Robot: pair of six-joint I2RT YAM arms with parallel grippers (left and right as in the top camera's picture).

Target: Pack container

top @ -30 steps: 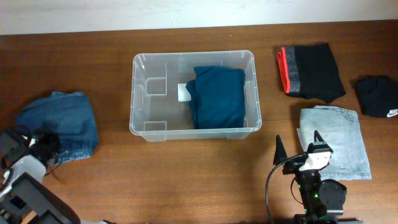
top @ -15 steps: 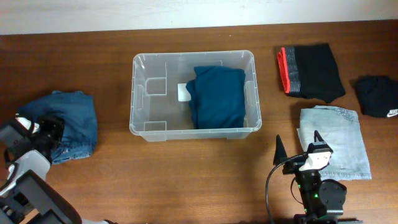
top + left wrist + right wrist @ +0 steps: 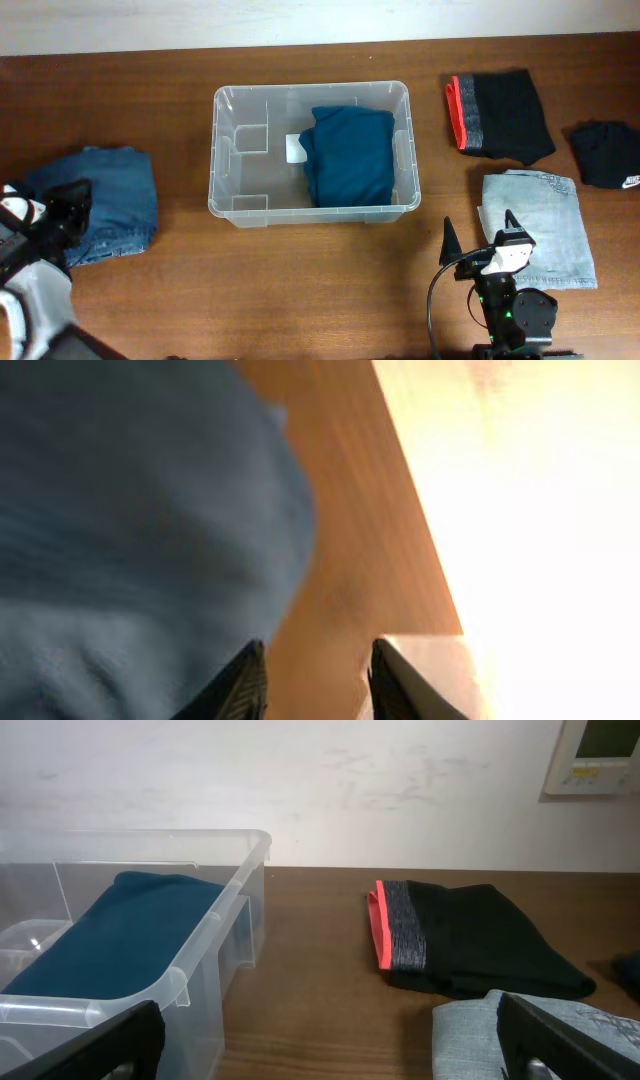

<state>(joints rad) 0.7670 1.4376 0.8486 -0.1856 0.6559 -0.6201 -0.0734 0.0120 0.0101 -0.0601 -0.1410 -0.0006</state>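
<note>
The container (image 3: pixel 225 150) is a clear plastic bin at the table's centre, also seen at the left of the right wrist view (image 3: pixel 215 935). A folded teal garment (image 3: pixel 350 155) lies in its right half beside a white label (image 3: pixel 295 148). Folded blue jeans (image 3: pixel 105 200) lie at the far left. My left gripper (image 3: pixel 58 215) is at their left edge, and in the left wrist view its jaws (image 3: pixel 318 680) are apart, with bare wood between them and denim (image 3: pixel 130 530) by the left finger. My right gripper (image 3: pixel 480 235) is open and empty beside light denim (image 3: pixel 540 225).
A black garment with a red band (image 3: pixel 500 115) and a small black item with a white logo (image 3: pixel 608 152) lie at the back right. A pale wall runs behind the table's far edge.
The left arm has shifted away from the camera and to the left along the jeans' near-left edge. The right arm, the bin and the other clothes have not moved.
</note>
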